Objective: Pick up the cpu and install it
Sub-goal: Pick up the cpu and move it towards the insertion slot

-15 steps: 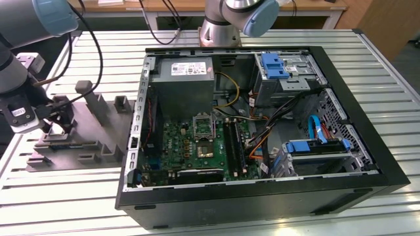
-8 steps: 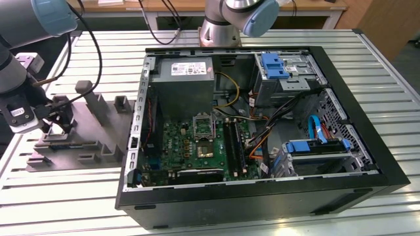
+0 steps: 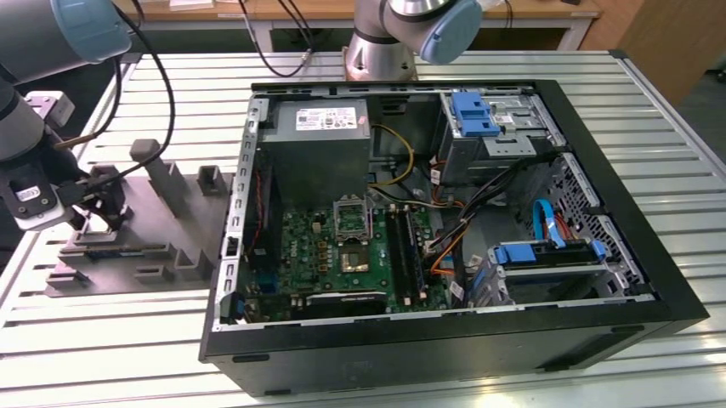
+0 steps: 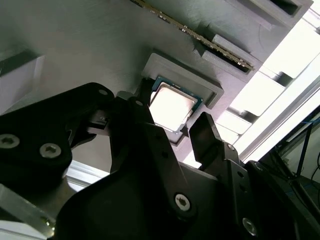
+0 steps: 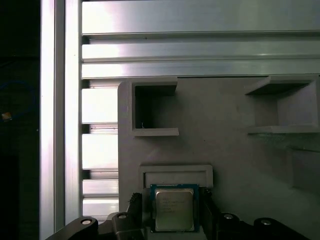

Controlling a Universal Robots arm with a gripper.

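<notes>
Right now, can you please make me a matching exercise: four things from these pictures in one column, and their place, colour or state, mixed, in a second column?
1. cpu
2. pincer
3. computer case
4. drive bracket

A. blue
B. opened, standing on the slatted table
C. lying in the grey holder
D. open, one finger on each side of the cpu

Pairs: 1-C, 2-D, 3-B, 4-A

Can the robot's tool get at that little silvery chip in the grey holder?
Probably yes: the tool hangs right over the cpu, open, with one finger on either side, and nothing covers it in its grey holder.
</notes>
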